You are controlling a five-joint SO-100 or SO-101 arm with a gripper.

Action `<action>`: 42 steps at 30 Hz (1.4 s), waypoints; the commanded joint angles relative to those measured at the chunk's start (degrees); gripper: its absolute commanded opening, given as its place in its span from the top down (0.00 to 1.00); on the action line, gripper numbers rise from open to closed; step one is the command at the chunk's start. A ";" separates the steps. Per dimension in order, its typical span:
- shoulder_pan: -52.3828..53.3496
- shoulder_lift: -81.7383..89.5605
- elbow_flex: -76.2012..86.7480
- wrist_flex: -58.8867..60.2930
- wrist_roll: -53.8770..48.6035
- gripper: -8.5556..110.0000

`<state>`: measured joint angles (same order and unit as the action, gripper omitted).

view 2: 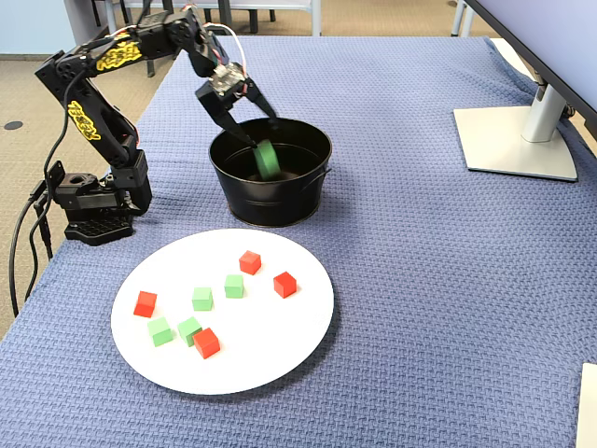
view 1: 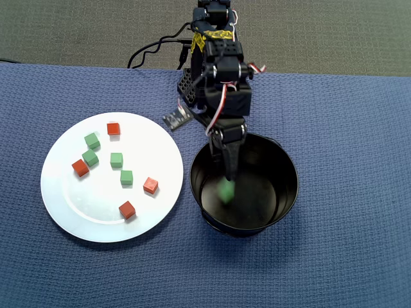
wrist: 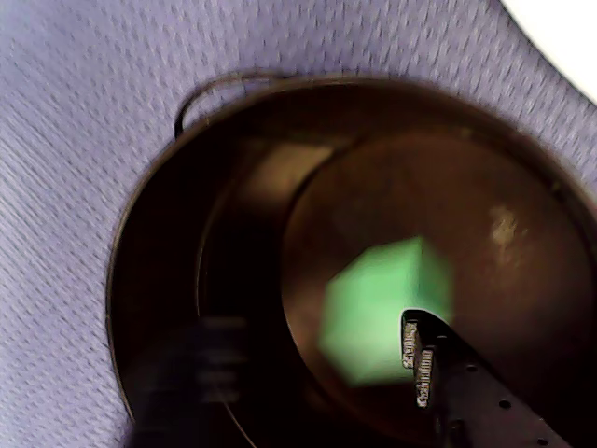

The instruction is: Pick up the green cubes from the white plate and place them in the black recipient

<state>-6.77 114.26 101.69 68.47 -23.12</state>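
Note:
Over the black recipient, my gripper stands open with its fingers pointing down inside the rim. A motion-blurred green cube hangs free below the fingertips inside the pot. In the wrist view the cube shows against the pot's bottom, between a sharp finger and a blurred one. In the fixed view the jaws of the gripper are spread above the cube and the pot. Several green cubes lie on the white plate.
Several red-orange cubes lie mixed among the green ones on the plate. The arm's base stands at the cloth's edge behind the pot. A monitor stand sits on the blue cloth far to the right in the fixed view.

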 commanded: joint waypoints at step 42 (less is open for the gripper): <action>52.12 -20.39 -2.72 -2.29 -13.27 0.76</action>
<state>42.36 96.77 104.15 68.03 -35.51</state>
